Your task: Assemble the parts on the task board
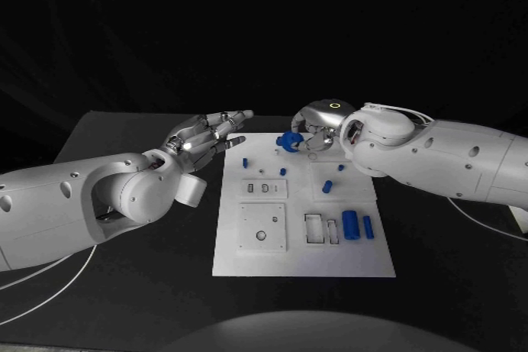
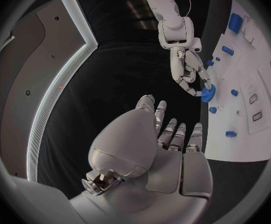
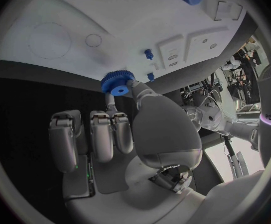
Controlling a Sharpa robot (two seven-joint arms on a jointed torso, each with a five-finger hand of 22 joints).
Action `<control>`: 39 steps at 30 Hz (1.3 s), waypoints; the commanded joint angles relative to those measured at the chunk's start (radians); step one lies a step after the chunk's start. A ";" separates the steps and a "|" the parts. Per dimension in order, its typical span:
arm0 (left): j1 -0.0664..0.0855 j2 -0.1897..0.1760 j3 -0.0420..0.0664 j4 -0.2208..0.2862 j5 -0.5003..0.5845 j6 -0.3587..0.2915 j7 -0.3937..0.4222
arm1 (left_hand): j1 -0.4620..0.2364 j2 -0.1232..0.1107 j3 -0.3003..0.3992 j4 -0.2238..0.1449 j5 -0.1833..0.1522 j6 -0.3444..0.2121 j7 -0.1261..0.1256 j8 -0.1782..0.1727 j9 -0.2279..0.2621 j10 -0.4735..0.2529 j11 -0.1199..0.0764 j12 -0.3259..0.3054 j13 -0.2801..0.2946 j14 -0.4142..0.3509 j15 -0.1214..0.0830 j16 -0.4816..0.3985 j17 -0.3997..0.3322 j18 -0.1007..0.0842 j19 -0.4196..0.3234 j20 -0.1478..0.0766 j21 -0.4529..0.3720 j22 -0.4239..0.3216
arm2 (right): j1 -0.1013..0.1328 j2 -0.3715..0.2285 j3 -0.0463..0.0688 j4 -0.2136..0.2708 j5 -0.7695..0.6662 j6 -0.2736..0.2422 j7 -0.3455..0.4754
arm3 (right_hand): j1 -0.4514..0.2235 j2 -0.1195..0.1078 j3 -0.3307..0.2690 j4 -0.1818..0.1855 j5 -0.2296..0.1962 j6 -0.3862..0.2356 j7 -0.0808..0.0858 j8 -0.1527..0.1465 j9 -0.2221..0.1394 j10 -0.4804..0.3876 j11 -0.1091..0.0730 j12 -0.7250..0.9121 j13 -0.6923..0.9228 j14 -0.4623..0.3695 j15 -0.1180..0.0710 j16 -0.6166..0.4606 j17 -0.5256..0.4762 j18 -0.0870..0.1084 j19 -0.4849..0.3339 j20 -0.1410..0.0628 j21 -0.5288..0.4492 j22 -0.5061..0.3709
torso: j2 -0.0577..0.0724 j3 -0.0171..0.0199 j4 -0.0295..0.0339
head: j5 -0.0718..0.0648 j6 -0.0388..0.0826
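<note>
Task board [image 1: 303, 264], far edge partly behind right hand [image 1: 313, 134] pinching blue gear [image 1: 288, 141].

Dim, dark surroundings; bright task board [image 1: 303, 264]; fisheye-bent wrist edges

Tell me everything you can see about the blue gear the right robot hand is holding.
The blue gear is a small round wheel with fine teeth around its rim and a raised smooth hub at its centre, in what looks like matte plastic. The right robot hand pinches it between fingertips, with the other fingers curled alongside. It sits over the far edge of the white task board, held clear of the board. The left robot hand is apart from it.
</note>
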 commanded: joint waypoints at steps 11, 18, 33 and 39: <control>0.001 -0.002 0.002 0.002 -0.001 0.003 0.022 | 0.005 -0.001 0.007 0.001 0.004 0.008 0.004 0.007 0.002 0.008 0.004 0.007 0.001 0.003 0.008 0.008 0.001 0.006 0.011 0.002 0.006 0.002 | -0.008 0.105 0.001 -0.087 -0.003 0.084 0.016 | 0.009 -0.001 0.013 -0.010 -0.012 0.070 -0.056 0.015 0.095 0.108 0.001 0.004 0.263 0.104 -0.001 0.003 0.263 -0.010 0.093 -0.007 0.002 0.257 | 0.001 -0.0006 -0.0001 | -0.001 -0.013; 0.001 -0.001 0.002 0.000 -0.001 0.004 0.023 | 0.001 0.000 0.007 0.004 0.002 0.009 0.006 0.008 0.002 0.008 0.006 0.009 0.001 0.004 0.010 0.010 0.001 0.006 0.012 0.002 0.007 0.002 | -0.013 0.121 0.001 -0.097 -0.008 0.111 0.004 | 0.013 -0.002 0.018 -0.014 -0.017 0.065 -0.052 0.005 0.091 0.108 0.004 0.004 0.263 0.104 0.001 0.003 0.263 -0.009 0.090 -0.005 0.000 0.256 | -0.001 -0.0011 -0.0024 | -0.001 -0.021; 0.001 0.012 0.002 -0.010 -0.001 0.013 0.018 | -0.003 0.000 0.006 0.005 0.001 0.008 0.007 0.008 0.001 0.008 0.007 0.010 0.000 0.005 0.015 0.014 0.002 0.005 0.013 0.002 0.008 0.002 | -0.018 0.142 0.001 -0.118 -0.003 0.168 -0.016 | -0.002 -0.009 0.042 -0.017 -0.049 -0.028 -0.011 -0.116 0.008 0.108 0.031 0.004 0.263 0.104 0.024 0.003 0.263 -0.005 0.079 0.014 -0.012 0.251 | -0.003 0.0005 -0.0024 | -0.002 -0.021; 0.001 0.014 0.002 -0.014 -0.001 0.017 0.017 | -0.003 -0.001 0.006 0.004 0.002 0.007 0.008 0.008 0.001 0.007 0.009 0.011 0.000 0.006 0.018 0.016 0.002 0.005 0.013 0.002 0.008 0.002 | -0.021 0.143 0.001 -0.122 -0.002 0.171 -0.026 | -0.004 -0.018 0.046 -0.028 -0.094 -0.140 0.018 -0.153 -0.109 0.108 0.055 0.004 0.263 0.104 0.047 0.003 0.263 -0.002 0.068 0.035 -0.024 0.246 | -0.002 0.0003 -0.0015 | -0.002 -0.019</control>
